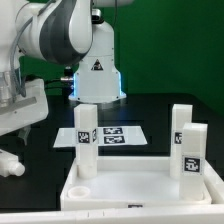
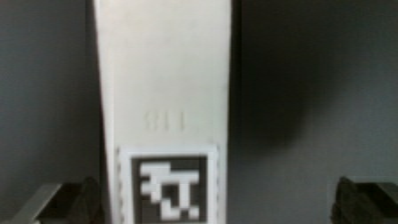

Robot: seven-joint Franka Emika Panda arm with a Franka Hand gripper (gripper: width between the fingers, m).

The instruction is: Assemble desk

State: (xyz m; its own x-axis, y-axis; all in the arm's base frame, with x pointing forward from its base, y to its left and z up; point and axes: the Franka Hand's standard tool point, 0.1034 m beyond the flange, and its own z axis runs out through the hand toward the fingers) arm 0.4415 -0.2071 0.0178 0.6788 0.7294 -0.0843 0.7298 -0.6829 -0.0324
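Note:
The desk's white rimmed tabletop (image 1: 140, 188) lies at the front of the exterior view. Three white tagged legs stand on it: one at its left corner (image 1: 86, 140) and two at the right (image 1: 192, 150), (image 1: 180, 122). A fourth white leg (image 1: 10, 165) lies on the black table at the exterior view's far left. My gripper (image 1: 18, 130) hangs just above it. In the wrist view this leg (image 2: 164, 90) is a long white bar with a square tag (image 2: 169, 185). My gripper (image 2: 217, 205) is open. The leg lies close to one finger (image 2: 71, 202) and far from the other (image 2: 365, 202).
The marker board (image 1: 112, 135) lies flat behind the tabletop. The white robot base with a triangle logo (image 1: 97, 75) stands at the back. A green backdrop runs behind the black table.

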